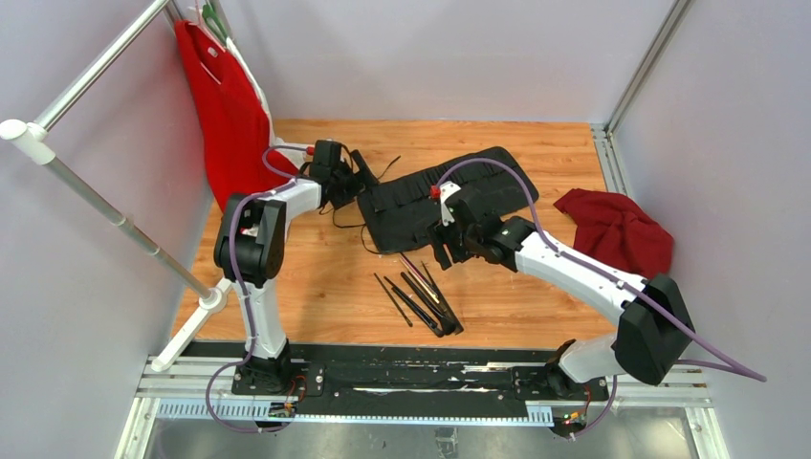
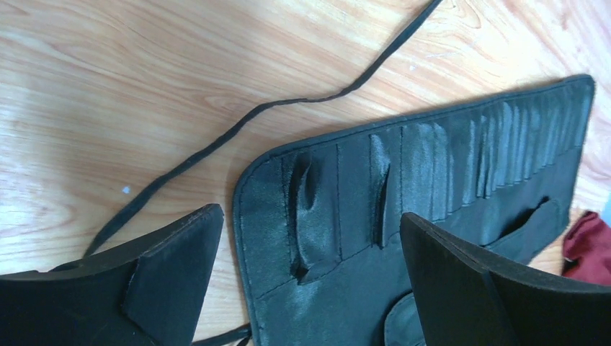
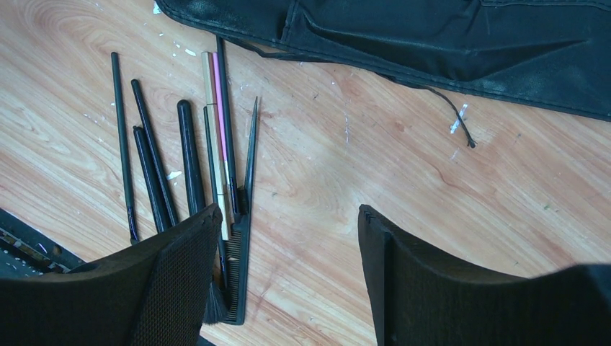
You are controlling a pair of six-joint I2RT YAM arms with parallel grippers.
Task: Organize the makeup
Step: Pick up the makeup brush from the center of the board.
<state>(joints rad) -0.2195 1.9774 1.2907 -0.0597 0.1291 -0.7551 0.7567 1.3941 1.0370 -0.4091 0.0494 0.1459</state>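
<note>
The right claw gapes empty at frame bottom, beside the brushes lying loose at left; left claw apart over the roll, visible slots empty; nothing stowed yet, every brush still to place.

In the right wrist view we lose the near ends of several makeup brushes behind a finger of the right gripper, and the fabric roll runs out of frame on the far side. From above, we can make out separate brushes. The left wrist view cuts the red cloth at its right edge.
</note>
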